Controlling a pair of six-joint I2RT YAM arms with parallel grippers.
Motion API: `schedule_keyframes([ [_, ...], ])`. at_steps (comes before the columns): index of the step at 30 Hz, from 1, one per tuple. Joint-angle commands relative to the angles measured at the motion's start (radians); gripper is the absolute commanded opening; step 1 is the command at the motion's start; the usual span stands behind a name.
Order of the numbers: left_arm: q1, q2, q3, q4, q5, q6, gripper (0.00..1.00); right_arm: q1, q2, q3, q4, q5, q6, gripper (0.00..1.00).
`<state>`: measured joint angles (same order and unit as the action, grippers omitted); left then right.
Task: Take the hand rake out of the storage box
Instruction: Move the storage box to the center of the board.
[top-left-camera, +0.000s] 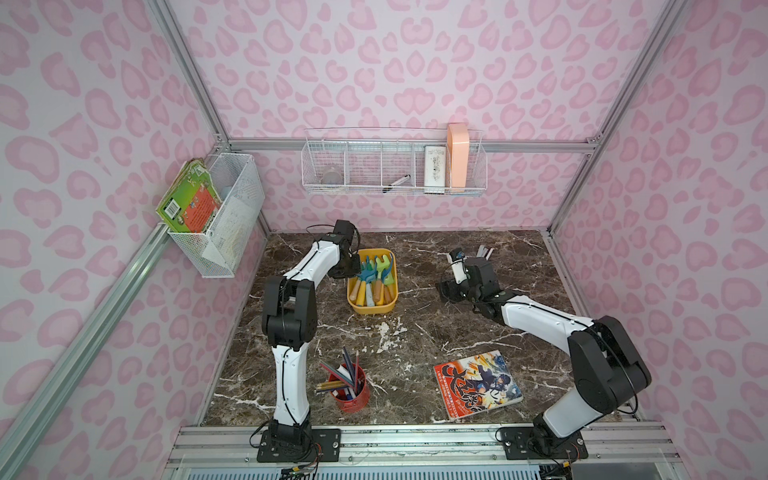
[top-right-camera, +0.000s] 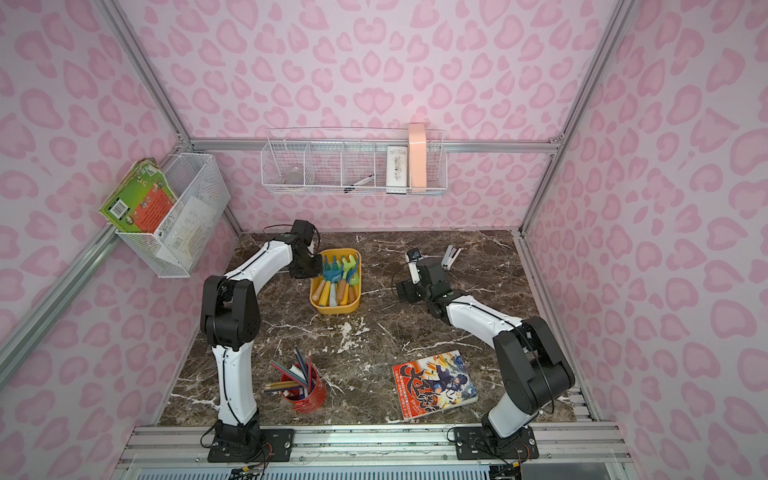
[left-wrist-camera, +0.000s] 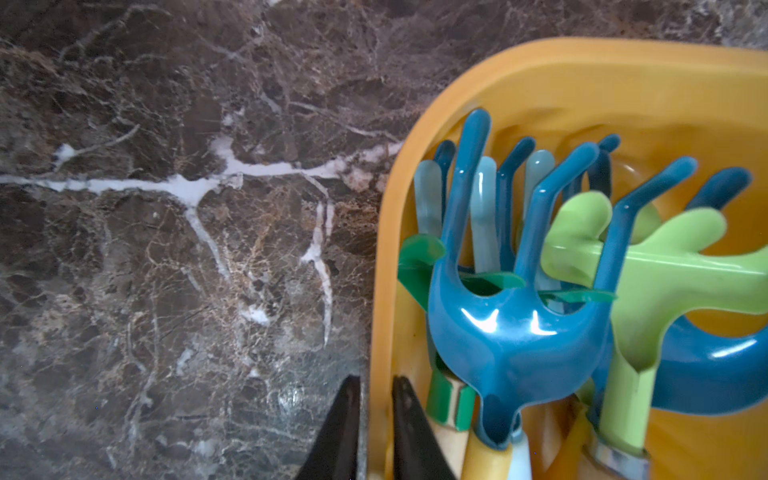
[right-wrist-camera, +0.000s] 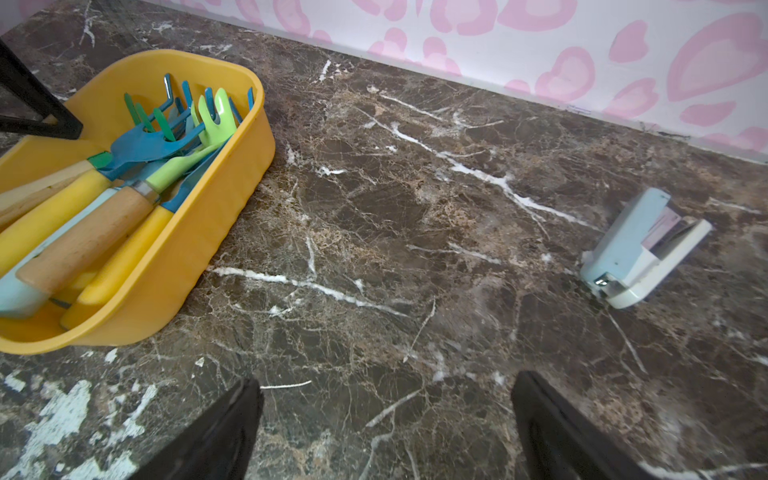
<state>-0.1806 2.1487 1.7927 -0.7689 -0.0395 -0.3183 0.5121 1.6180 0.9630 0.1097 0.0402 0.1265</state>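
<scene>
The yellow-orange storage box (top-left-camera: 371, 309) (top-right-camera: 334, 309) stands at the back middle of the marble table, filled with several hand tools. A blue hand rake (left-wrist-camera: 515, 340) (right-wrist-camera: 145, 145) lies on top, beside a lime green one (left-wrist-camera: 665, 270). My left gripper (left-wrist-camera: 376, 378) (top-left-camera: 348, 272) is closed narrowly over the box's left wall (left-wrist-camera: 386, 291), one finger outside and one inside, and touches no tool. My right gripper (right-wrist-camera: 386, 378) (top-left-camera: 448, 291) hovers open and empty over bare table to the right of the box (right-wrist-camera: 199, 266).
A pale blue stapler (right-wrist-camera: 640, 249) (top-left-camera: 485, 251) lies behind the right gripper. A red pencil cup (top-left-camera: 351, 384) and a comic book (top-left-camera: 478, 384) sit near the front edge. White wire baskets (top-left-camera: 395, 166) (top-left-camera: 220, 216) hang on the back and left walls.
</scene>
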Motion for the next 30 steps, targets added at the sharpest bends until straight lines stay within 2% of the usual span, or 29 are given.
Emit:
schedule_keyframes([
  [1, -0.006, -0.070, -0.015, -0.008, -0.024, 0.011, 0.32, 0.003, -0.008, 0.005, 0.000, -0.020, 0.007, 0.95],
  [6, -0.065, -0.143, -0.015, -0.050, -0.024, 0.029, 0.41, 0.002, -0.001, 0.021, -0.005, -0.032, 0.018, 0.94],
  [10, -0.123, -0.135, -0.017, -0.072, 0.014, -0.016, 0.45, 0.003, 0.013, 0.036, -0.011, -0.040, 0.038, 0.94],
  [17, -0.160, -0.060, -0.021, -0.050, 0.091, -0.068, 0.45, -0.002, -0.001, 0.027, -0.040, -0.024, 0.049, 0.93],
  [21, -0.169, -0.059, -0.023, -0.054, 0.025, -0.076, 0.45, -0.007, -0.016, 0.011, -0.047, -0.017, 0.051, 0.93],
  [27, -0.167, -0.067, 0.019, -0.133, -0.147, -0.027, 0.48, -0.010, -0.016, 0.005, -0.052, -0.022, 0.056, 0.93],
  [30, -0.162, -0.057, 0.030, -0.180, -0.181, 0.001, 0.48, -0.008, -0.013, 0.007, -0.050, -0.028, 0.059, 0.93],
])
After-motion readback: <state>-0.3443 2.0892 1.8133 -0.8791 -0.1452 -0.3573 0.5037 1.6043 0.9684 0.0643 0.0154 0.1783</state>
